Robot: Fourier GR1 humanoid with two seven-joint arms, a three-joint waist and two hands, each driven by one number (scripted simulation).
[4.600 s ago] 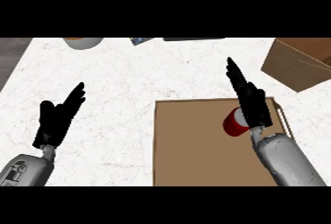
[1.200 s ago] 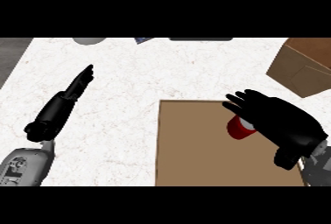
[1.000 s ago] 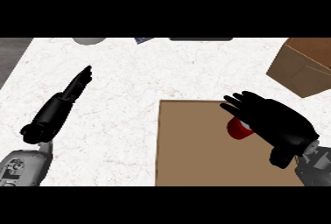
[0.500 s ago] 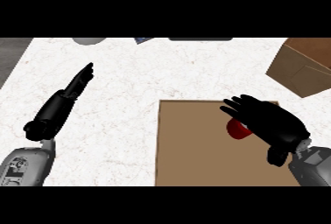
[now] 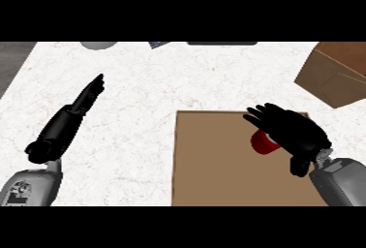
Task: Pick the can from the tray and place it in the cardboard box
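We are looking down on a white marbled bench (image 5: pixel 178 77), with grey floor (image 5: pixel 10 60) showing past its left edge.

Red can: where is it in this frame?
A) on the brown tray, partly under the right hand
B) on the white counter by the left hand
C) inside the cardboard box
A: the red can lies on the brown tray, partly hidden by the right hand; the cardboard box stands apart.
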